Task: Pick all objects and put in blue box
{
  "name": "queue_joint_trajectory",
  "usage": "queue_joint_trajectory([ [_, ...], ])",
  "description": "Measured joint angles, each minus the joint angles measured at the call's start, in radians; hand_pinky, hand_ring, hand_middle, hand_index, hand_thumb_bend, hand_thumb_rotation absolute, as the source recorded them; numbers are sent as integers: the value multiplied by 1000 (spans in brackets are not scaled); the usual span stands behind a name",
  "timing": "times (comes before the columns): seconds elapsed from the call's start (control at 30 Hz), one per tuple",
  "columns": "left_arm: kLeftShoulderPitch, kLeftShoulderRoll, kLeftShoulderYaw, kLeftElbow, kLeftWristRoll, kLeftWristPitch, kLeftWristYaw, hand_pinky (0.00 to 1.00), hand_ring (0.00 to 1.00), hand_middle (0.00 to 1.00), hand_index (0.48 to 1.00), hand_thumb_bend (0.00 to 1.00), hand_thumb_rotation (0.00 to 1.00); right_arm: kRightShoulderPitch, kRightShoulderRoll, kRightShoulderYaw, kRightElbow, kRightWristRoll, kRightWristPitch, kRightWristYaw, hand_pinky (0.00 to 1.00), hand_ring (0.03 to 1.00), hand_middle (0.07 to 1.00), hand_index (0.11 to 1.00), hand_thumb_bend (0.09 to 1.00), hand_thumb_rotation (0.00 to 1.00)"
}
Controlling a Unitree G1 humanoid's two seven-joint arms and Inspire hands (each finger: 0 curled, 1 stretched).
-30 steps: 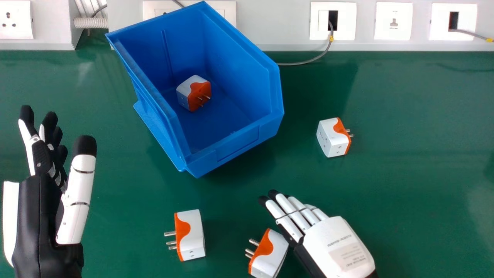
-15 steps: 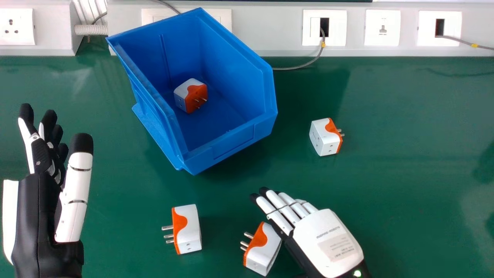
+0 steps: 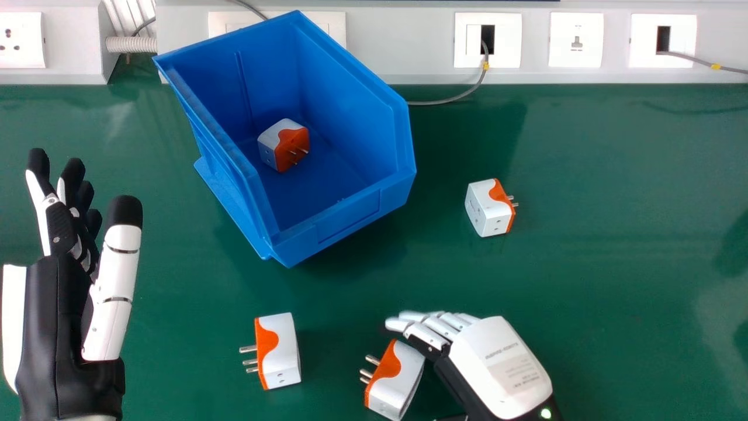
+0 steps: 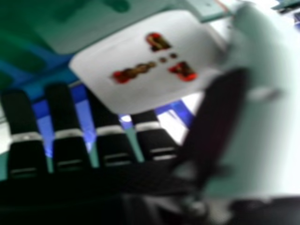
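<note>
My right robot hand (image 3: 497, 368) slanted in from the lower edge of the head view, right of centre, back upward, knuckles aimed forward and left. Its fingers were bent partway round a white plug adapter with an orange prong face (image 3: 398, 383), with the thumb on the other side; I couldn't tell how firm the hold was, if I had hold of it at all. That adapter sat low on the green bench (image 3: 584, 292), tilted, prongs to the left.

Left of it, a second white-and-orange adapter (image 3: 283, 351) lay with its prongs leftward too. Forward and right of the hand was a third one (image 3: 486, 209), prongs to the right. The open blue plastic box (image 3: 350, 216) stood ahead and to the left, its low front wall between my hand and the floor inside, where a fourth adapter (image 3: 274, 140) rested.

My left robot hand (image 3: 61, 327) was upright at the far left, open and holding nothing. Grey-white trunking with sockets (image 3: 403, 35) ran behind the box.
</note>
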Motion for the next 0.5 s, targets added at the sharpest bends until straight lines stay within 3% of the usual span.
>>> queue_joint_trajectory([
  [0.07, 2, 1, 4, 0, 0, 0, 2, 1000, 1000, 1000, 1000, 610, 810, 1, -3, -5, -33, 11, 9, 34, 253, 295, 504, 542, 544, 102],
  [0.1, 2, 1, 6, 1, 0, 0, 2, 1000, 1000, 1000, 1000, 614, 810, 4, -3, -7, -63, 19, 13, 63, 217, 260, 441, 528, 533, 112],
  [0.17, 0, 1, 3, 3, 1, 0, 0, 1000, 1000, 1000, 1000, 614, 810, 9, -3, -11, -96, 38, 21, 113, 217, 260, 441, 528, 533, 112],
  [0.23, 0, 1, 2, 6, 3, 0, 0, 1000, 1000, 998, 1000, 618, 812, 20, -5, -23, -133, 54, 37, 170, 161, 205, 342, 506, 517, 125],
  [0.3, 0, 1, 1, 9, 9, -1, 1, 1000, 1000, 996, 1000, 622, 814, 25, -5, -27, -162, 57, 55, 196, 143, 187, 308, 499, 511, 129],
  [0.5, 0, 1, 1, 11, 6, -4, -2, 1000, 1000, 991, 1000, 626, 812, 40, -9, -38, -201, 64, 81, 232, 105, 150, 244, 484, 499, 136],
])
